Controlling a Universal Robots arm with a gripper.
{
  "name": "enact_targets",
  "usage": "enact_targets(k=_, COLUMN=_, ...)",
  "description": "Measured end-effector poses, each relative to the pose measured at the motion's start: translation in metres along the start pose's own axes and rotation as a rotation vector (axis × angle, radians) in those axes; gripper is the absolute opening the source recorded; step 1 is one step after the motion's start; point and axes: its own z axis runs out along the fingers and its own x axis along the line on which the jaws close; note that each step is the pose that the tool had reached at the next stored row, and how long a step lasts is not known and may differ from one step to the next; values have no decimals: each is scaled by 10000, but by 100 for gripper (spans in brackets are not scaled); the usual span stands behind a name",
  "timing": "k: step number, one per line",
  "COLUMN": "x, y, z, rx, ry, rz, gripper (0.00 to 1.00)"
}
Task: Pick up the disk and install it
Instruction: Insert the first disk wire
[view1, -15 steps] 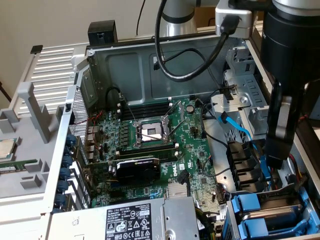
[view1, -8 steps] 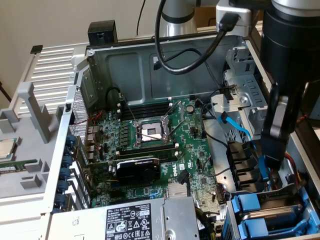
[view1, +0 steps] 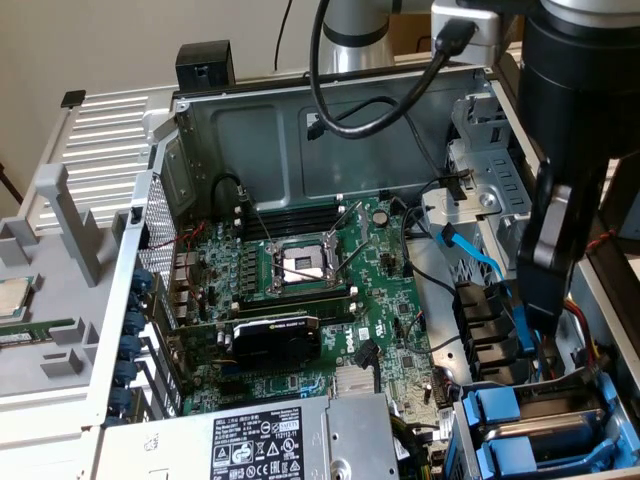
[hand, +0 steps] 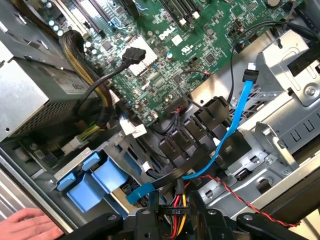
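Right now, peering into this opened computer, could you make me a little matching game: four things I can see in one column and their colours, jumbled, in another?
Things:
1. circuit board
2. flat cable
3. power-supply box
4. twisted wire

Colours:
A. silver
B. green
C. red and black
D. light blue

Pairs: 1-B, 2-D, 3-A, 4-C
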Motion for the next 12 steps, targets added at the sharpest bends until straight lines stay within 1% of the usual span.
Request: enact_targets(k=12, x=-36, y=-12, z=23, rx=3, ry=46, rz=349, gripper=35)
